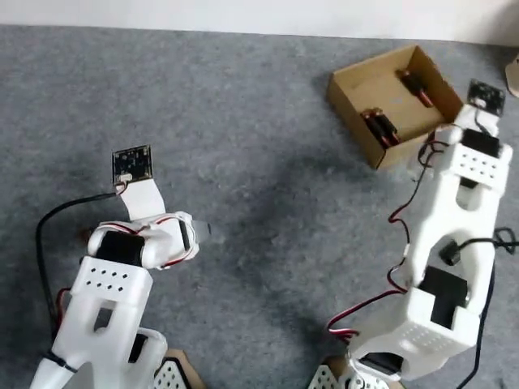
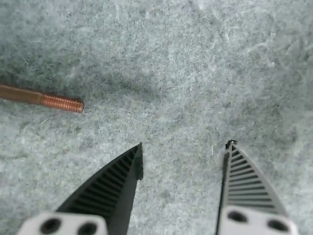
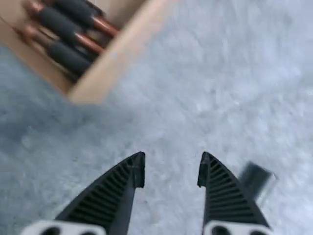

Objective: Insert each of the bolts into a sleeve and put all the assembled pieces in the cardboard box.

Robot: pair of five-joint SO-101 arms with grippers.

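My left gripper (image 2: 184, 144): fingers spread, nothing between them, over grey carpet (image 2: 195, 58). Bolt (image 2: 44, 99) lies flat on carpet off to one side, apart from fingers, threaded end bare. My right gripper (image 3: 173, 154): fingers spread, empty, over carpet near box (image 3: 112, 58) corner, not touching it. Sleeved bolts (image 3: 68, 27) lie inside box; high view shows some at each end of it. Small dark blurred thing (image 3: 255, 176) just beside one right finger; cannot tell what.
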